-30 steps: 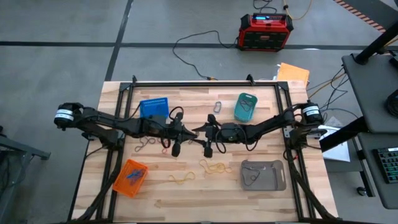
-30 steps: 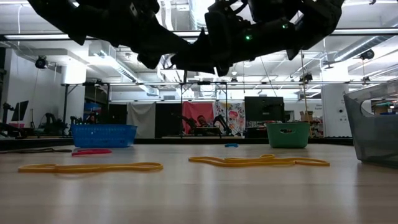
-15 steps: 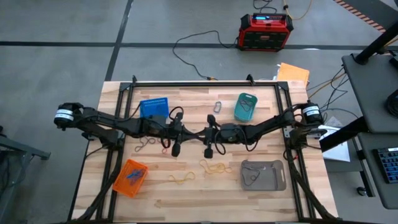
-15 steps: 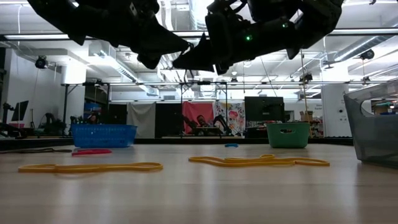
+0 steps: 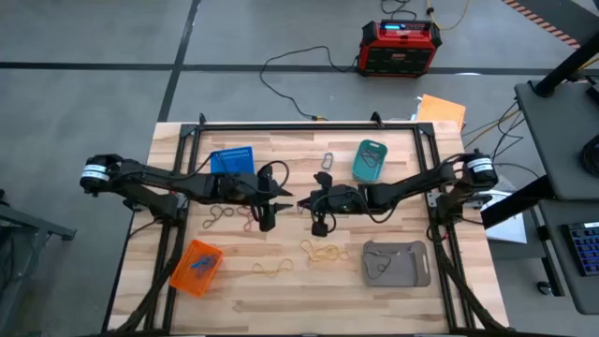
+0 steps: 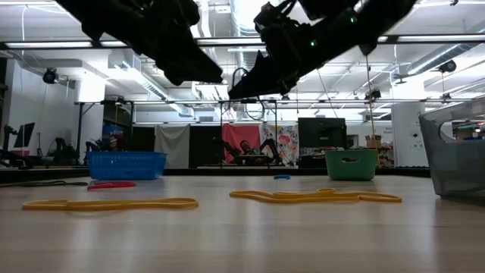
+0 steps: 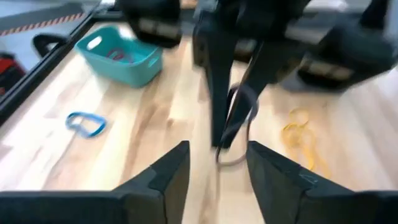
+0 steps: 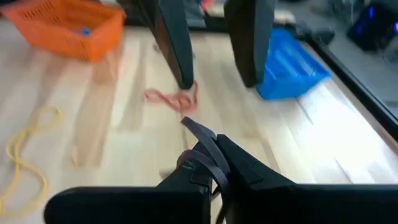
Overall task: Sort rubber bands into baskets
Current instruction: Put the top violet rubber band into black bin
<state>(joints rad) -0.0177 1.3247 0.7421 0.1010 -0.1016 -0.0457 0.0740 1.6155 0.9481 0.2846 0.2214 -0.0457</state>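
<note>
Above the middle of the table my two grippers meet tip to tip. My right gripper is shut on a grey rubber band. My left gripper stands open just left of it, its fingers on either side of the band's loop without touching. The blue basket, teal basket, orange basket and flat grey basket stand on the table. Yellow rubber bands and red-brown ones lie flat on the wood. My right gripper pinches the grey rubber band's strand between its two shut fingers. The fingers come level from the table's right side. The loop sticks out past the fingertips and hangs clear of the table.
A small blue carabiner lies between the blue and teal baskets, and another yellow band lies near the front. A black frame rail runs along the far edge. A red-and-black box stands on the floor beyond.
My right gripper has shut on the grey band and my left gripper has opened and let it go. The band stays in the air, now held from the right. Both arms have tipped a little and the fingertips have drawn slightly apart.
</note>
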